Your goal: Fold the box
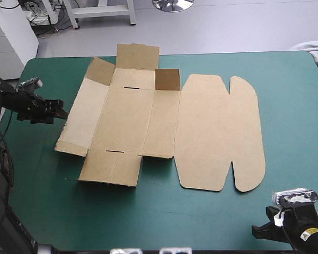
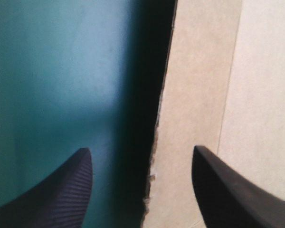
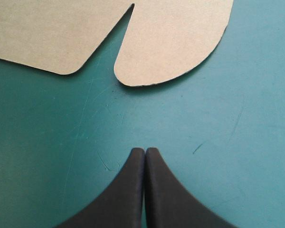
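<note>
Setting: we enter this as a robotics lab or test workshop. Evidence, high view:

- Counter (image 1: 286, 106) under a teal-green cover (image 1: 164, 217), filling most of the frame.
- The box (image 1: 164, 127), a cut sheet of brown board, spread on the counter.
- Left arm (image 1: 18, 100), black and jointed, at middle left.
- Right arm (image 1: 302, 233) at the lower right corner.

Along the top of the frame, beyond the counter's far edge, we list:

- Bare grey floor (image 1: 228, 26).
- White metal stand legs (image 1: 100, 13), top centre-left.
- Round chrome pedestal base (image 1: 172, 4), top centre.
- White cabinet (image 1: 10, 37), upper left.
- Loose cables (image 1: 40, 18) beside the cabinet.

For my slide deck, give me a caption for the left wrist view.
Open left gripper, the box edge between its fingers, teal-green cover alongside.
</note>
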Robot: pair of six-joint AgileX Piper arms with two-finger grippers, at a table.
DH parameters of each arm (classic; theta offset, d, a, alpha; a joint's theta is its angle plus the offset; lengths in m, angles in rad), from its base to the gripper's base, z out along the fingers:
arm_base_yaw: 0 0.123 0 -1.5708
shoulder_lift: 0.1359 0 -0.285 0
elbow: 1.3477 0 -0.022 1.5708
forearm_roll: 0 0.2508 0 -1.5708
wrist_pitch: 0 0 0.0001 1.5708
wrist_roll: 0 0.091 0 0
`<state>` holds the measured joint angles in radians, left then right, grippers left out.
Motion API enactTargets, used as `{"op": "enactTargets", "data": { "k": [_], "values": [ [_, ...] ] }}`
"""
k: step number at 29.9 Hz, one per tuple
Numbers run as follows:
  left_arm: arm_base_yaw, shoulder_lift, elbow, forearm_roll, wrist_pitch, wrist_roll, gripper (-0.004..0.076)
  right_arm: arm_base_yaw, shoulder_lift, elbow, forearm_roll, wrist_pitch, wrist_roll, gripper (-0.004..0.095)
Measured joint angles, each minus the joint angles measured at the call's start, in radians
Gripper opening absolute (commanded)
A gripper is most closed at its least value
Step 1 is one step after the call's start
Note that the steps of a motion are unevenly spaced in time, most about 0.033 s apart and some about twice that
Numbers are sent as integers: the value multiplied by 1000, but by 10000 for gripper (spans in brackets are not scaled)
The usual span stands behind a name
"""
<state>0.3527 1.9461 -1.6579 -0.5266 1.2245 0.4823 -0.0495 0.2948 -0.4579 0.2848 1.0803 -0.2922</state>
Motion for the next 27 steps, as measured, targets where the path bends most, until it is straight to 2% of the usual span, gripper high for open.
{"op": "enactTargets", "data": {
  "k": [11, 21, 25, 27],
  "values": [
    [-10, 43, 40, -82, -7, 24, 480, 0, 0, 0, -4, 0, 3, -19],
    [-121, 66, 63, -115, -13, 52, 480, 0, 0, 0, -7, 0, 4, -19],
    [-139, 69, 64, -115, -15, 57, 443, 0, 0, 0, -7, 0, 4, -19],
    [-139, 69, 64, -115, -15, 59, 384, 0, 0, 0, -7, 0, 4, -19]
  ]
}}
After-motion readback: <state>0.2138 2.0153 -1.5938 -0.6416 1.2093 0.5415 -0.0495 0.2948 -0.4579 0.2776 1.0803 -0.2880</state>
